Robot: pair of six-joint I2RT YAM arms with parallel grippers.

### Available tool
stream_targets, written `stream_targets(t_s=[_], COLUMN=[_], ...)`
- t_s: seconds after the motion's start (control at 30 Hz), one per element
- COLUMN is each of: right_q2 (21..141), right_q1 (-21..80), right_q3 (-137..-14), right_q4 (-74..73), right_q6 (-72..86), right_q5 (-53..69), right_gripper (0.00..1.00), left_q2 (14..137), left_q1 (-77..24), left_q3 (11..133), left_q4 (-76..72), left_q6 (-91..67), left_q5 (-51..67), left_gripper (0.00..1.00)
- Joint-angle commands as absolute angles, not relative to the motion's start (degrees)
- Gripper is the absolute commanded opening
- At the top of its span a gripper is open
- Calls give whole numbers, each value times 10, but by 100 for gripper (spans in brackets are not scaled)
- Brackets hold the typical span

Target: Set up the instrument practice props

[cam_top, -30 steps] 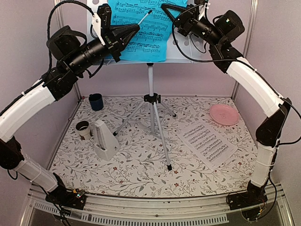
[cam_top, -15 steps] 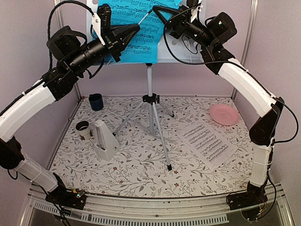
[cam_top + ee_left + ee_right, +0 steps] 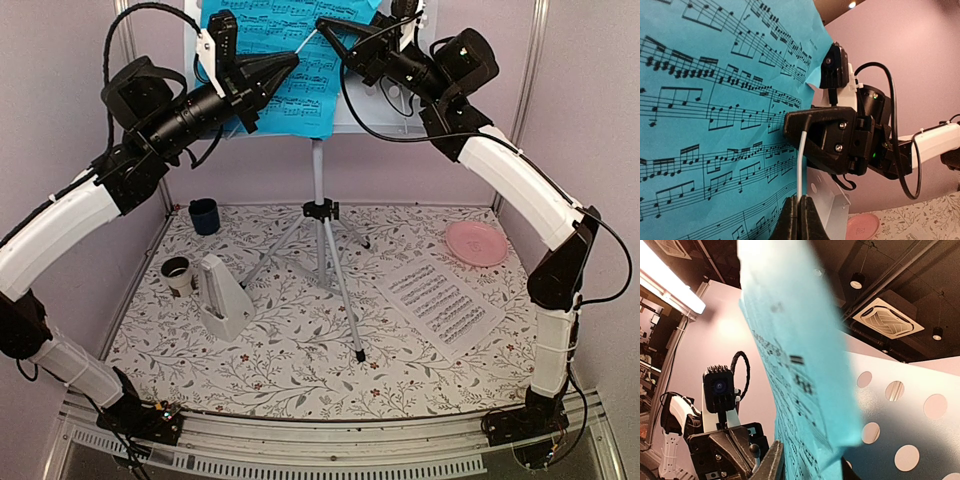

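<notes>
Setting: we see a booth with pale lilac walls and a desk [image 3: 300, 390] covered in a leaf-and-flower print.
Music stand: the music stand [image 3: 318, 165] rises on its silver tripod at mid-desk, towards the back.
Blue sheet: the blue music sheet [image 3: 300, 95] lies against the stand's top, high up between the two arms.
Left pincer: the left pincer [image 3: 293, 58] has its fingers together, clamped on a thin white rod [image 3: 799, 165] in front of the blue sheet.
Right pincer: the right pincer [image 3: 322, 24] is at the sheet's upper right, where the rod's upper end reaches it. Its fingers stand apart with the sheet's edge between them.
Only from above: we find the white music sheet [image 3: 443, 303] flat on the desk right of the tripod. The metronome [image 3: 222, 297] stands upright to the tripod's left.
Only from the left wrist: the printed staves read sharply, and the rod runs from the closed fingertips up to the black right pincer.
Only from the right wrist: we see the stand's perforated tray [image 3: 900, 415] behind the blurred sheet, under a dark ceiling.
Around: a pink plate [image 3: 476, 243] sits near the right wall and a dark blue cup [image 3: 204, 215] at the back left. A small pale cup [image 3: 176, 272] stands just left of the metronome.
In the way: from above, both arms cover parts of the tray and the sheet.
</notes>
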State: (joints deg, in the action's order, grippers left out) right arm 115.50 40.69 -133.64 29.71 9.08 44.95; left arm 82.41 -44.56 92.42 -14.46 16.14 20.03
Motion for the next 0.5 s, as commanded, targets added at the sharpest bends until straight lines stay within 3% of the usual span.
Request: stream_targets(t_s=[0.0, 0.2, 0.33, 0.47], right_q2=[1162, 1159, 1159, 1163], right_q1=[410, 410, 410, 410], right_q3=[-1353, -1352, -1352, -1352], right_q4=[310, 311, 312, 316], right_q6=[89, 85, 82, 80], right_q5=[446, 429, 416, 405], right_gripper=[29, 35, 38, 39], left_q2=[825, 814, 802, 790], left_q1=[-447, -448, -447, -449], left_q3=[911, 895, 880, 867], left_q4=[-155, -165, -170, -168], left_q6=[146, 138, 136, 140], left_q5=[219, 194, 182, 176], left_gripper=[0, 2, 19, 28])
